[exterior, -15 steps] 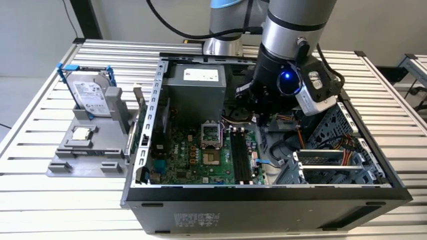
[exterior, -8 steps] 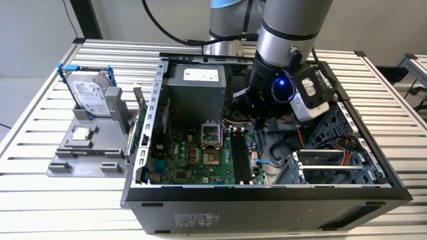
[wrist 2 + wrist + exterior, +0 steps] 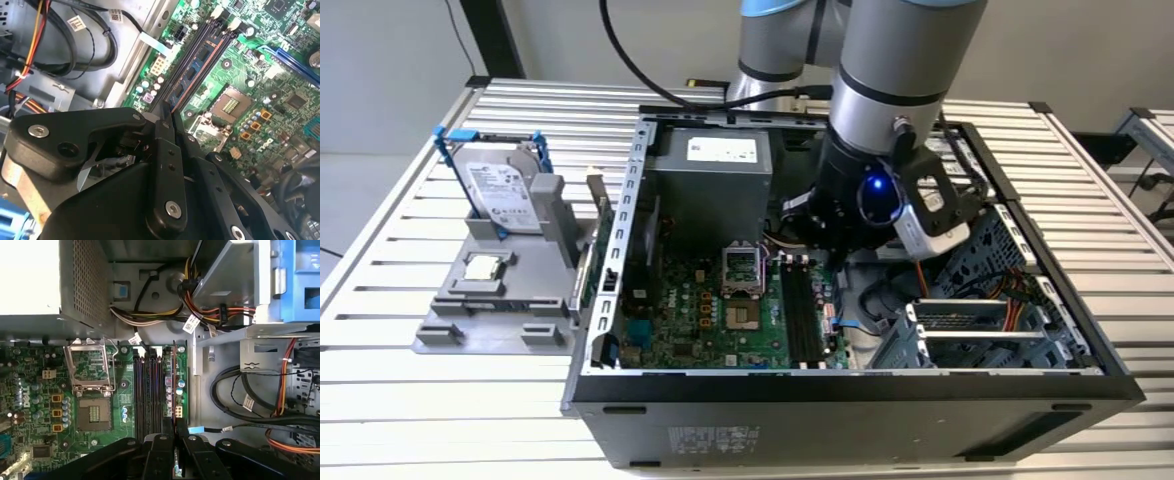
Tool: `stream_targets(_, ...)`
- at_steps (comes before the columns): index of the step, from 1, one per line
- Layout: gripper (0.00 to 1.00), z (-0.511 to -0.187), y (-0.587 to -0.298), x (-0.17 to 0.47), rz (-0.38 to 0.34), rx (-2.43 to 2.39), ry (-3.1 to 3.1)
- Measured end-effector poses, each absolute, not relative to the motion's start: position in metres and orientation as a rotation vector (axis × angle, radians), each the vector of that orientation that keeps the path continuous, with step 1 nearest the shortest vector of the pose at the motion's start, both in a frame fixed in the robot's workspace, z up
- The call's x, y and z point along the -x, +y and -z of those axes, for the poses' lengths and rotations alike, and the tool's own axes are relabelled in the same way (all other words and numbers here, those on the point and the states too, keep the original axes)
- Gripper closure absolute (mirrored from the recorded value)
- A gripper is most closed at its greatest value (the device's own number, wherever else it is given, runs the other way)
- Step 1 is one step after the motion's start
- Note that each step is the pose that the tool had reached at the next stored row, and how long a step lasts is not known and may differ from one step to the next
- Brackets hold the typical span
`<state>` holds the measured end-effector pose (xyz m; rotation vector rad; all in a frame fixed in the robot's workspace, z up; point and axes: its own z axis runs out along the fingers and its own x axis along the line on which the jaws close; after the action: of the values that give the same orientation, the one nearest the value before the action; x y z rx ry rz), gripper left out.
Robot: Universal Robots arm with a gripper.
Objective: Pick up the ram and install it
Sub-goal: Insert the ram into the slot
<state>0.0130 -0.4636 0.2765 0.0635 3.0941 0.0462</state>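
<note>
Down inside the case, my gripper (image 3: pixel 175 434) has its fingers (image 3: pixel 161 445) pinched on the middle of the ram (image 3: pixel 190 73). It stands on edge at the outermost of the motherboard (image 3: pixel 95 390) slots (image 3: pixel 142 390), its long axis parallel to them, pointing away from me.

Holding the ram (image 3: pixel 173 385)
We see the gripper (image 3: pixel 175 432) pinching it edge-on, just beside the black memory slots (image 3: pixel 145 390).

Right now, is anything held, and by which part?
The ram, clamped by its faces between the jaws near its middle; the rest runs along the slots.
</note>
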Motion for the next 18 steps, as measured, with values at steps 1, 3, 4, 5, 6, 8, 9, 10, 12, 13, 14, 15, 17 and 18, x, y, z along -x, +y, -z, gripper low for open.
stream_targets(1, 1.0, -0.275, -0.464, -0.013, -0.046, -0.063, 3.094)
stream_targets(3, 1.0, -0.271, -0.466, -0.013, -0.046, -0.063, 3.094)
stream_targets(4, 1.0, -0.27, -0.467, -0.013, -0.046, -0.063, 3.094)
stream_targets(5, 1.0, -0.268, -0.467, -0.013, -0.047, -0.062, 3.094)
stream_targets(6, 1.0, -0.266, -0.468, -0.013, -0.046, -0.061, 3.094)
stream_targets(8, 1.0, -0.255, -0.468, -0.013, -0.047, -0.053, 3.094)
stream_targets(9, 1.0, -0.253, -0.468, -0.013, -0.047, -0.051, 3.094)
stream_targets(10, 1.0, -0.252, -0.468, -0.013, -0.047, -0.05, 3.094)
stream_targets(12, 1.0, -0.249, -0.469, -0.013, -0.047, -0.046, 3.095)
stream_targets(13, 1.0, -0.248, -0.469, -0.013, -0.047, -0.044, 3.095)
stream_targets(14, 1.0, -0.247, -0.469, -0.013, -0.047, -0.041, 3.095)
stream_targets(15, 1.0, -0.247, -0.47, -0.013, -0.046, -0.039, 3.095)
stream_targets(17, 1.0, -0.245, -0.471, -0.012, -0.047, -0.035, 3.095)
stream_targets(18, 1.0, -0.245, -0.471, -0.012, -0.047, -0.032, 3.095)
